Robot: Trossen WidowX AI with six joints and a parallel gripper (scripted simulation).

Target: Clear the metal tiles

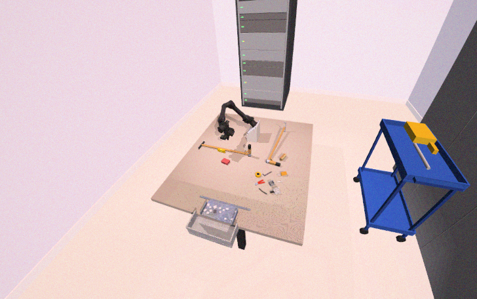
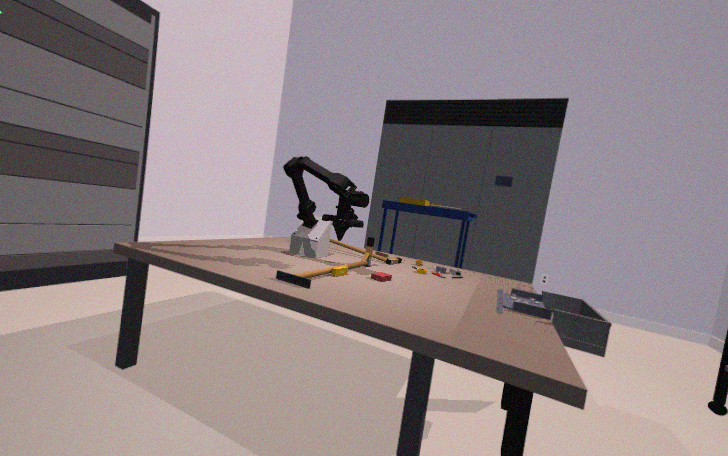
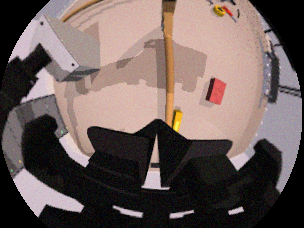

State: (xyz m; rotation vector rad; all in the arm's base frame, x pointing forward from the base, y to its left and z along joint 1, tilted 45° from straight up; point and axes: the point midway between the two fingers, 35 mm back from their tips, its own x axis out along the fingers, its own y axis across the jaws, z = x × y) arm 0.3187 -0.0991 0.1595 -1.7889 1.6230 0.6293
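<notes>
Above table (image 1: 196, 176) (image 2: 408, 311) (image 3: 125, 107), hand (image 1: 224, 138) (image 2: 340, 237) (image 3: 158, 121) shut, empty; tiles (image 1: 221, 211) on plate (image 1: 230, 215) (image 2: 529, 305).

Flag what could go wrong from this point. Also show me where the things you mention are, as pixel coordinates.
The shut gripper (image 1: 225, 138) (image 2: 340, 236) (image 3: 158, 121) hangs above the near scraper (image 1: 230, 150) (image 2: 322, 270) (image 3: 170, 70); descending without opening could knock it.
The yellow block (image 1: 221, 150) (image 2: 339, 271) (image 3: 177, 120) sits right by its handle, so a grasp there might catch both.
The catch box (image 1: 211, 239) (image 2: 579, 328) sits past the table edge; a hard sweep could throw tiles (image 1: 221, 212) over its wall.
</notes>
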